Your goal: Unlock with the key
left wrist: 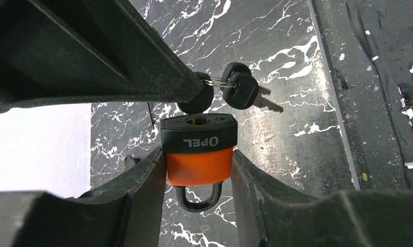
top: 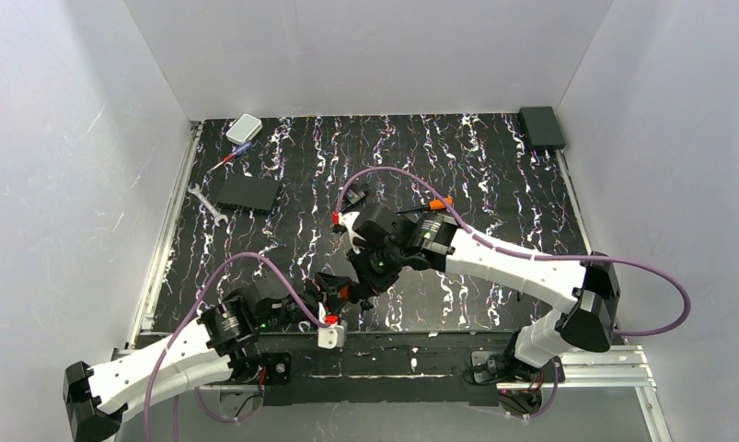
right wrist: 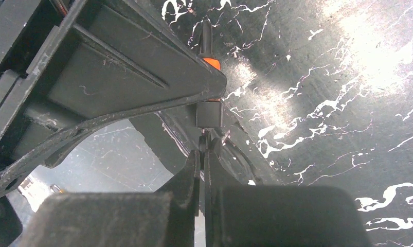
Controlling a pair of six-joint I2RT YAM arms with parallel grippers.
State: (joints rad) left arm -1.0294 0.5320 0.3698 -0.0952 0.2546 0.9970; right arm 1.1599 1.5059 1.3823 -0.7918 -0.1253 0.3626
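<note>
At left end effector [left wrist: 198, 157], one padlock [left wrist: 199, 165], apparently three keys [left wrist: 241, 90].

My fingers [left wrist: 136, 198] are matt black plastic, a little dusty. The padlock [left wrist: 198, 163] has a smooth orange plastic body and a matt black cap. The key [left wrist: 205, 101] has a black plastic head. The bench [left wrist: 297, 149] is glossy.
</note>
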